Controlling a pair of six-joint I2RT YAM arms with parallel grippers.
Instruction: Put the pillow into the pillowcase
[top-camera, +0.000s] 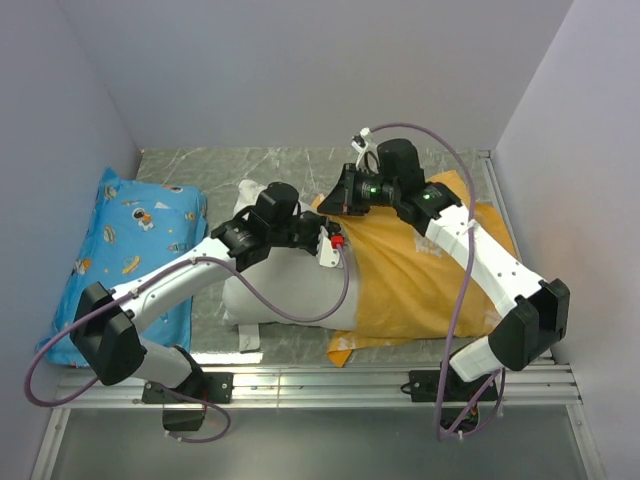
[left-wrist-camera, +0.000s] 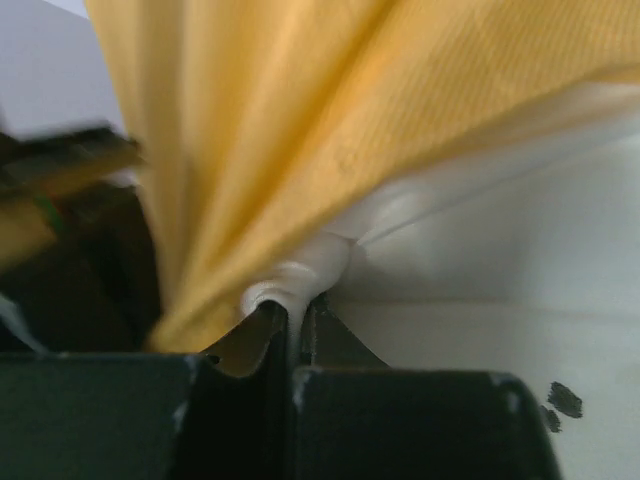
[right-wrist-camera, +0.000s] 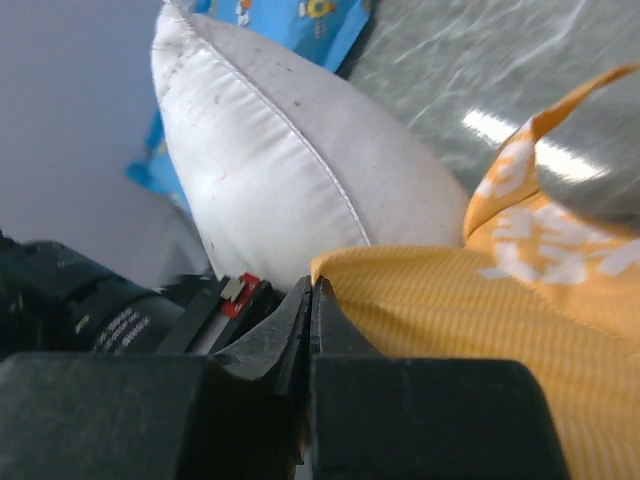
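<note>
The white pillow (top-camera: 275, 290) lies in the middle of the table, and its right part is covered by the orange pillowcase (top-camera: 430, 275). My left gripper (top-camera: 328, 245) is at the case's mouth, above the pillow. In the left wrist view it (left-wrist-camera: 297, 305) is shut on a white fold at the pillowcase (left-wrist-camera: 330, 110) edge, and orange cloth fans up from the jaws. My right gripper (top-camera: 335, 205) sits just behind it. In the right wrist view it (right-wrist-camera: 311, 287) is shut on the orange hem of the pillowcase (right-wrist-camera: 450, 300), with the pillow (right-wrist-camera: 290, 170) bulging beyond.
A blue cartoon-print pillow (top-camera: 130, 250) lies at the left, against the wall. Grey walls close in the left, back and right sides. A metal rail (top-camera: 320, 380) runs along the near edge by the arm bases.
</note>
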